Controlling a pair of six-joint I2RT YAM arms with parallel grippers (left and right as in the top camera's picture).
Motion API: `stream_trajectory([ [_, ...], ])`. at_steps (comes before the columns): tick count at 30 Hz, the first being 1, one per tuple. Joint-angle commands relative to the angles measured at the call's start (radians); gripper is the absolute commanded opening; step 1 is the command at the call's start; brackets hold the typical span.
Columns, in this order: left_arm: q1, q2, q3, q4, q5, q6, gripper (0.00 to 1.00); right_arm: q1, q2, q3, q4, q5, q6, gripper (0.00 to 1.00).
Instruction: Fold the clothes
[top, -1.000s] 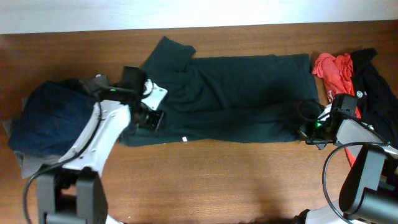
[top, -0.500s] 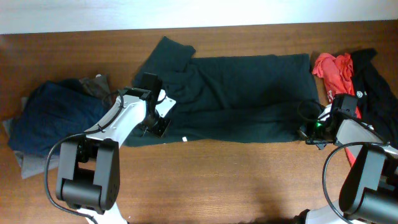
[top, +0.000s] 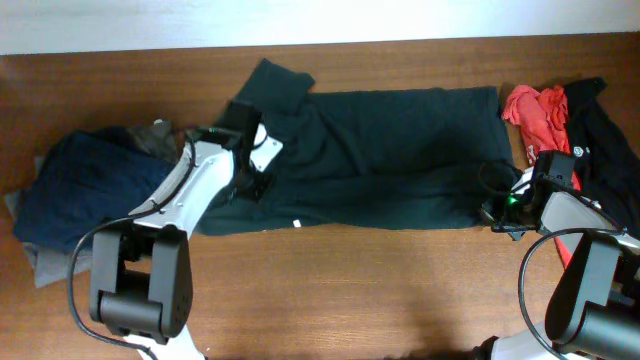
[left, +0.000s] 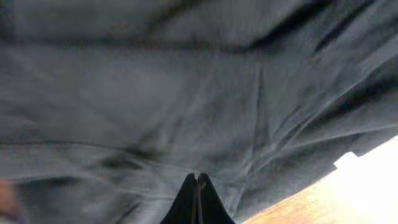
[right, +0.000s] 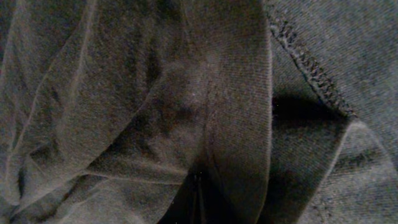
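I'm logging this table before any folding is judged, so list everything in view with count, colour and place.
dark green shirt: one, dark green, spread across the middle of the table
navy blue piece: one, navy, bunched at the left end
grey garment: one, grey, peeking out from under the navy blue piece
red shirt: one, red, crumpled near the right end
black garment: one, black, at the right edge beside the red shirt
table: one, brown wood
left gripper: one, black, shut, at the shirt's left part
right gripper: one, black, shut on the shirt's right front corner
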Motion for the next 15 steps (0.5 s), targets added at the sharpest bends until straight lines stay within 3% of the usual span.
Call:
stream_trajectory([
  [1,-0.005,0.003,0.062,-0.052,0.003,-0.003,0.06,0.005,0.049,-0.021,0.003,0.029,0.008,0.04],
  [3,-0.005,0.003,0.059,-0.075,0.049,-0.007,0.32,0.005,0.049,-0.021,0.003,0.029,0.008,0.04],
  [5,-0.005,0.005,0.042,-0.081,0.086,-0.018,0.46,0.005,0.049,-0.021,0.003,0.029,0.008,0.04],
  [15,-0.005,0.005,-0.075,-0.033,0.091,-0.032,0.49,0.005,0.049,-0.021,0.006,0.029,0.009,0.04],
])
